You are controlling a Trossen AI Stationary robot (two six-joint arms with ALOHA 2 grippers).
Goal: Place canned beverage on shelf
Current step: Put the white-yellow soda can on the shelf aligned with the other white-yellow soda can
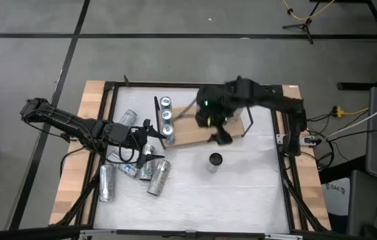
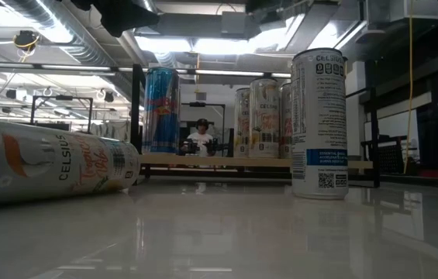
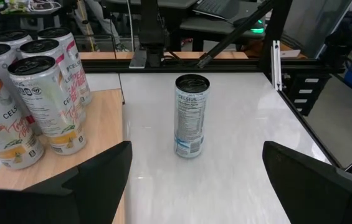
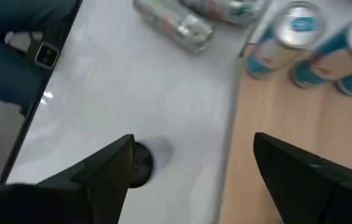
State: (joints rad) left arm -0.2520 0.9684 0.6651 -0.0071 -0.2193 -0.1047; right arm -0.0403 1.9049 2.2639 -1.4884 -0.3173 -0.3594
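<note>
Shelf: the flat light-brown wooden shelf (image 1: 191, 132) lies on the white bench (image 1: 241, 193).
Upright cans: three silver cans (image 1: 167, 118) stand at its left end.
Lone can: one upright silver can (image 1: 215, 161) stands on the bench, just before the shelf.
Fallen cans: several silver cans (image 1: 158, 177) lie left.

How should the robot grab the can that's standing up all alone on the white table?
Probably around its middle, from the side, fingers level on opposite sides of the round wall. The lone can stands upright with bare table all around it, so nothing blocks a sideways approach. The right gripper hangs open nearest it, over the shelf.
</note>
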